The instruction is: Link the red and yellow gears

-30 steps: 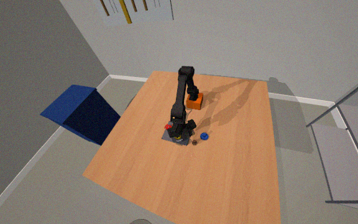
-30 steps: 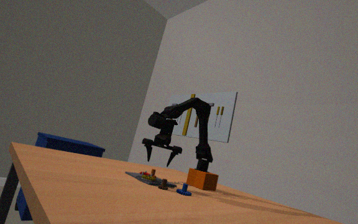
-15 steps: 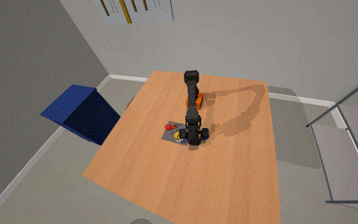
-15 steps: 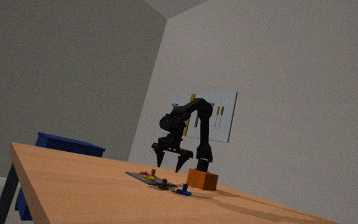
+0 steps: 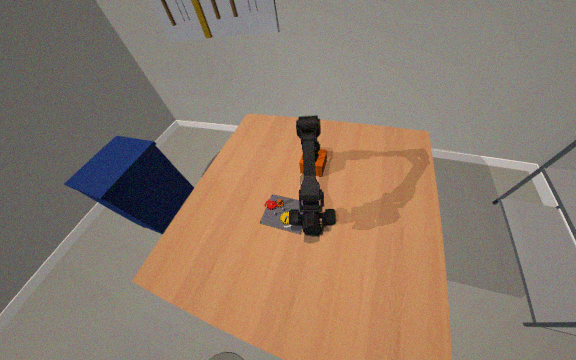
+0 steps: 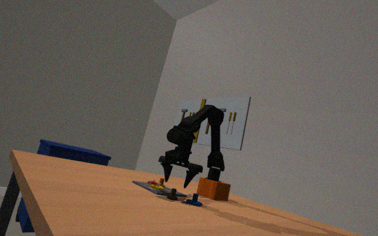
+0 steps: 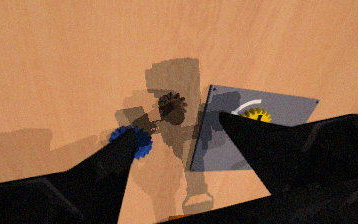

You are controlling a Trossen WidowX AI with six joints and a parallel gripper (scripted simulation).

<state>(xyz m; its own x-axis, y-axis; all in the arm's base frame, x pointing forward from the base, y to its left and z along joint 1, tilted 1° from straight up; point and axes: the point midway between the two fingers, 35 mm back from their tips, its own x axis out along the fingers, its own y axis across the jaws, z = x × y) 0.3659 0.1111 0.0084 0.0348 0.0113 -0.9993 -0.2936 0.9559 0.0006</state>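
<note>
The grey board [image 5: 269, 222] [image 6: 140, 184] [image 7: 292, 106] carries the red gear [image 5: 269, 204] [image 6: 152, 182] and the yellow gear [image 5: 285, 218] [image 6: 157, 187] [image 7: 255, 115]. A small orange-brown gear [image 5: 280, 203] [image 6: 161, 182] with a tall knob stands on the board right beside the red gear; how flat it sits is too small to tell. A dark brown gear [image 6: 172, 198] [image 7: 171, 102] and a larger blue gear [image 6: 194, 202] [image 7: 143, 145] stand on the table beside the board. My gripper [image 6: 176, 184] [image 7: 178, 123] is wide open and empty above the table by the board's edge. One fingertip partly covers the blue gear in the wrist view.
The orange base block [image 5: 320, 162] [image 6: 213, 189] stands behind the board under the arm. The wooden table [image 5: 368, 280] [image 6: 110, 203] extends around the board. A blue bin [image 5: 143, 185] is beyond the table's left edge. The arm's shadow falls across the loose gears.
</note>
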